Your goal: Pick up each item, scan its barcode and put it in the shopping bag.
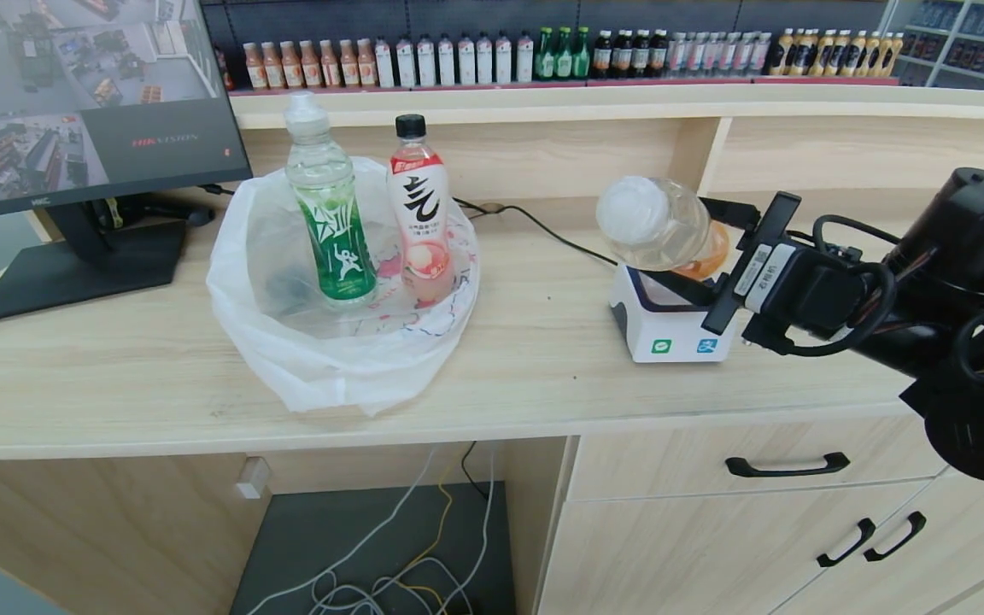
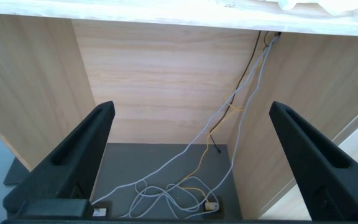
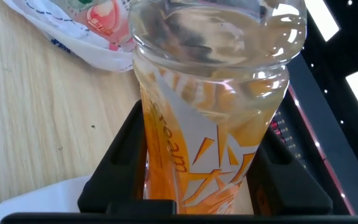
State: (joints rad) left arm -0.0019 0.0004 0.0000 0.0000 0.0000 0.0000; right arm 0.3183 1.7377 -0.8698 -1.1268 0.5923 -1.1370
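My right gripper is shut on an orange-labelled clear bottle, holding it on its side just above the white barcode scanner. Close up, the bottle sits between the black fingers. The white shopping bag lies open on the counter at the left. A green-labelled bottle and a pink-labelled bottle stand upright in it. My left gripper is open below the counter, facing the cable recess with nothing between its fingers.
A monitor on a black stand sits at the counter's back left. A black cable runs along the counter behind the scanner. Drawers with black handles are below on the right. Loose cables lie in the recess.
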